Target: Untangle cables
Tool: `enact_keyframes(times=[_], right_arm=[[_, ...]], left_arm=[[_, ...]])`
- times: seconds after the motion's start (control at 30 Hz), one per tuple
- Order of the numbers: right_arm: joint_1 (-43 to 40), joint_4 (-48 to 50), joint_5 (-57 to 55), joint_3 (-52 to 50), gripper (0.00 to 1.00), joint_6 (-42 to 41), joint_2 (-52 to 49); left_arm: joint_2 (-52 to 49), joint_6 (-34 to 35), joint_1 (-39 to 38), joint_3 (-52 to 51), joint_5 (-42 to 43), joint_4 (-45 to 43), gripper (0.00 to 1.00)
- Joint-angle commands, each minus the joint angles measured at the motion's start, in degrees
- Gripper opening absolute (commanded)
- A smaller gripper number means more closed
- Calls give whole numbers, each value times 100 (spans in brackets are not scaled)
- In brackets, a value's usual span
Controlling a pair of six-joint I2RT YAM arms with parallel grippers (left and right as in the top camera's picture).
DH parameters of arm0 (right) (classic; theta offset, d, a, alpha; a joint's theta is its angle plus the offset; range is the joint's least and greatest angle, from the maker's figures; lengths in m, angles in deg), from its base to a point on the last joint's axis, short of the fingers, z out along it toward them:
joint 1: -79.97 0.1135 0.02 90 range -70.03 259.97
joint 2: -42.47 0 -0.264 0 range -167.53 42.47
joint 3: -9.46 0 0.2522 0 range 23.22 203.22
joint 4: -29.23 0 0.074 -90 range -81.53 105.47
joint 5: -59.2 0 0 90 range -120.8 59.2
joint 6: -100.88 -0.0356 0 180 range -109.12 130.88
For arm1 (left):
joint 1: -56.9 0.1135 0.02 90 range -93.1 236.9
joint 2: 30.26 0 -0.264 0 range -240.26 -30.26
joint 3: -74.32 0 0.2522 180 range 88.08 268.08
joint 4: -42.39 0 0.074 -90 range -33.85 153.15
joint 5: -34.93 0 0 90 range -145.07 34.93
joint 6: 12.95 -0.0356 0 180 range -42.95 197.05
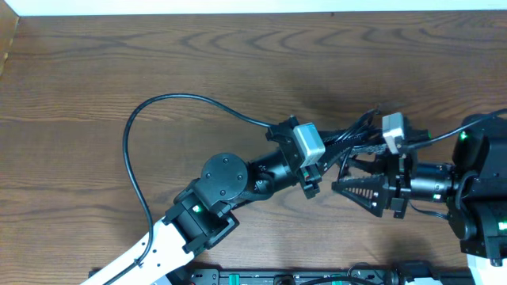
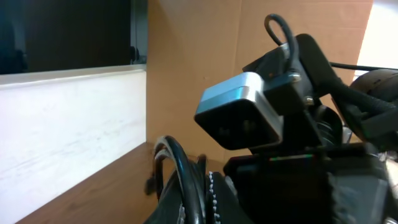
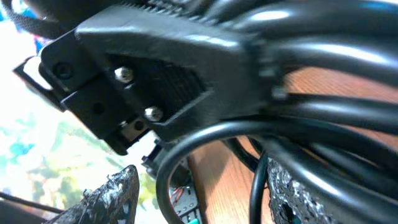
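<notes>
The cables [image 1: 358, 129] are a bunch of thin black cords held above the table between my two grippers. My left gripper [image 1: 339, 141] reaches in from the left and is shut on one black cord [image 2: 188, 177], which runs up between its jaws. My right gripper [image 1: 348, 178] comes from the right, low under the bunch, and is open. In the right wrist view its speckled fingers [image 3: 111, 196] stand wide apart, a cord loop [image 3: 171, 155] hangs between them, and more cords [image 3: 323, 106] cross above. The cords' plug ends are hidden.
A thicker black robot cable [image 1: 131, 134] loops from the left wrist across the wooden table [image 1: 158, 63] toward the left arm's base [image 1: 198, 222]. The right arm's body [image 1: 475, 190] fills the right edge. A white wall [image 2: 62, 118] stands beyond the table's far edge.
</notes>
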Motion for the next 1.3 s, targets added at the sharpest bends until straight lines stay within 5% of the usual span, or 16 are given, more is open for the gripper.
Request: enact_keyframes(times=[0.0, 0.3, 0.73, 1.27], right_arm=[[243, 2, 216, 33, 60, 181, 9], [326, 94, 173, 33, 44, 278, 9], [326, 138, 44, 33, 57, 280, 11], [328, 579, 26, 33, 57, 236, 9]], left_arm=[[9, -118, 22, 105, -111, -101, 7], [9, -116, 22, 105, -109, -94, 7], [4, -186, 24, 105, -848, 63, 8], [4, 101, 22, 105, -179, 33, 7]])
